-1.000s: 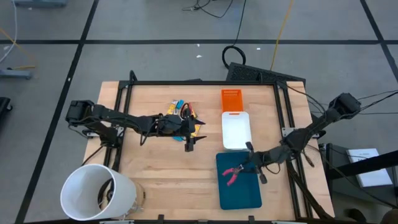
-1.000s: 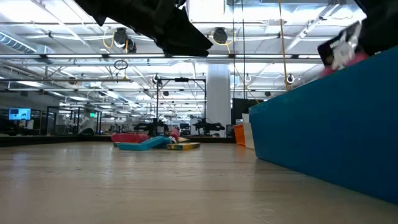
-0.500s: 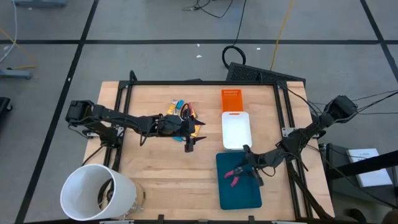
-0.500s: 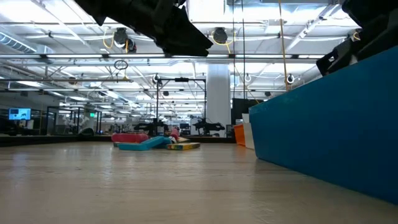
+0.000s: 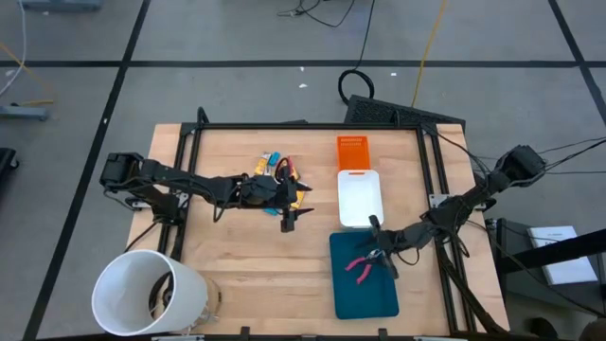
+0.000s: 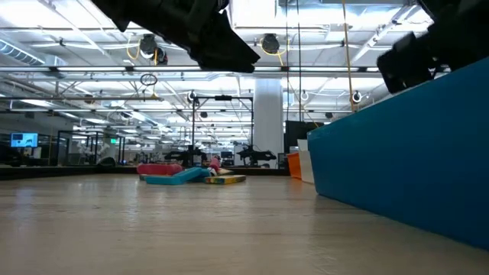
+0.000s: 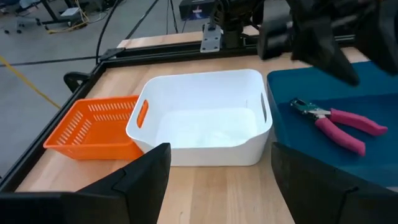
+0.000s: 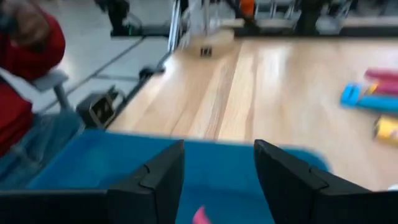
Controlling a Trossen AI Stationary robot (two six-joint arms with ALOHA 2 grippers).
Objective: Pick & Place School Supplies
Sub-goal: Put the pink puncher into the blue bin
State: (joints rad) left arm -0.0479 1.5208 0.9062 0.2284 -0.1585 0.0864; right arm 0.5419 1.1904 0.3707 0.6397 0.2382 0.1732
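- The wooden tabletop (image 5: 237, 256) carries everything; no brand, label or writing can be read on anything in these views.
- A big white bucket (image 5: 147, 292) stands at its near left corner.
- A teal tray (image 5: 365, 289) lies on the right side of the tabletop, with a white tray (image 5: 360, 199) just behind it and an orange tray (image 5: 351, 152) behind that.
- The left hand (image 5: 290, 218) hangs over the middle of the tabletop, its dark fingers (image 7: 140, 177) spread wide apart and holding nothing.
- The right hand (image 5: 381, 248) is over the teal tray, just beside the pink-handled tool; its fingers (image 8: 152, 180) are spread, with nothing between them.
- The pink-handled tool (image 5: 360, 268) lies flat inside the teal tray, near its back edge.
- The remaining school supplies (image 5: 279, 175), light-blue, yellow and red pieces, sit in a loose cluster on the bare wood behind the left hand.
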